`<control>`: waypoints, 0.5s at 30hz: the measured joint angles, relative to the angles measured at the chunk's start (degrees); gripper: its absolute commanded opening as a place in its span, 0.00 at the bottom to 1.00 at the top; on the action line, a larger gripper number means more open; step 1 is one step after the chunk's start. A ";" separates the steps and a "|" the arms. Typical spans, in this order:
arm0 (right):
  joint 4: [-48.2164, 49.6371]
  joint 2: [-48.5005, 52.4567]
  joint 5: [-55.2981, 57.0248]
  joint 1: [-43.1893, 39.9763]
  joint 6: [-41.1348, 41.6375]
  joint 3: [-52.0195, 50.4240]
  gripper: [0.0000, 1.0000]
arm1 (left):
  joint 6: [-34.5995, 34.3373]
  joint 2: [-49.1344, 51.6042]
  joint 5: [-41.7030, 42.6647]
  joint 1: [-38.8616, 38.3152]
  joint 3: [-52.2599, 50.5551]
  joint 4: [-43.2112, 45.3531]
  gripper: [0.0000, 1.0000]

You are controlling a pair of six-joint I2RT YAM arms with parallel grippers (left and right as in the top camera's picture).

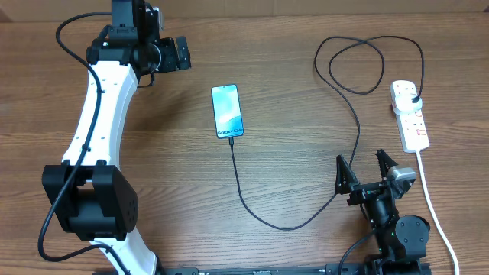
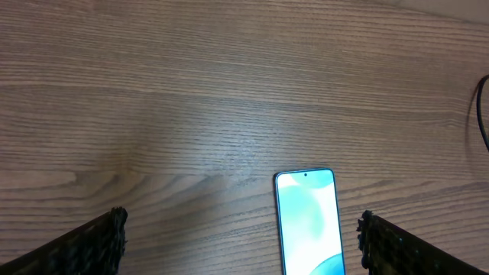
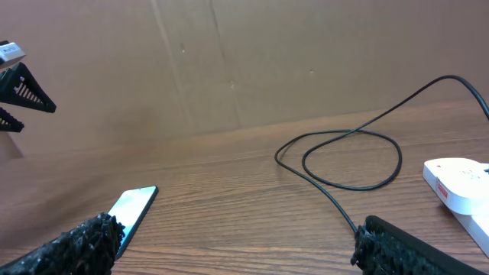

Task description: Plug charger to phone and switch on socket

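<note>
The phone [image 1: 227, 111] lies flat mid-table with its light blue screen up. The thin black charger cable [image 1: 284, 227] runs from the phone's near short edge, curves to the right, loops at the back and ends in a black plug [image 1: 412, 95] seated in the white socket [image 1: 412, 126]. I cannot tell whether the tip is seated in the phone. My left gripper [image 1: 182, 53] hovers open, back left of the phone [image 2: 309, 221], with its fingers [image 2: 92, 244] far apart. My right gripper [image 1: 365, 169] stands open, near the table's front, left of the socket [image 3: 458, 183], beside the cable [image 3: 351, 156].
The socket's thick white cord [image 1: 432, 202] runs toward the front edge to the right of the right arm. A brown cardboard wall [image 3: 244, 61] stands behind the table. The left arm's white link [image 1: 99, 114] spans the table's left side.
</note>
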 measured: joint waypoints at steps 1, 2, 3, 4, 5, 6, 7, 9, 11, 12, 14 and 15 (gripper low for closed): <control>0.02 0.00 0.00 0.00 0.04 0.00 1.00 | 0.00 0.00 0.00 0.00 0.02 0.00 0.99; 0.00 0.00 0.02 0.00 0.02 0.00 1.00 | 0.00 0.00 0.00 0.00 0.00 -0.02 1.00; 0.00 0.00 0.02 0.00 0.00 0.00 1.00 | 0.00 0.00 0.00 0.00 0.00 -0.02 1.00; 0.00 0.00 0.02 0.00 0.07 0.00 1.00 | 0.00 -0.02 0.00 0.00 0.00 -0.02 1.00; 0.02 0.00 0.00 0.00 0.04 0.00 1.00 | 0.00 -0.02 0.00 0.00 0.00 -0.02 1.00; 0.00 -0.02 0.02 0.00 0.02 0.00 1.00 | 0.00 -0.02 0.00 0.00 0.00 -0.02 0.99; -0.02 0.00 0.00 0.00 0.04 0.00 1.00 | 0.00 -0.02 0.00 0.00 0.00 0.00 0.99; 0.02 0.00 0.00 0.00 0.02 0.00 1.00 | 0.00 -0.02 0.00 0.00 0.00 -0.02 1.00; 0.00 0.00 0.02 0.00 0.02 0.00 1.00 | 0.00 -0.59 0.00 0.00 -0.55 -0.02 1.00; 0.04 -0.02 0.02 0.00 0.04 0.00 1.00 | 0.00 -1.20 -0.02 0.00 -1.16 0.15 0.99; 0.04 -0.02 0.02 0.00 0.00 0.00 1.00 | 0.02 -3.72 0.00 0.00 -3.61 0.09 1.00; 0.00 -0.02 0.02 0.00 0.02 0.00 1.00 | 0.00 -5.03 0.00 0.00 -4.66 -0.04 1.00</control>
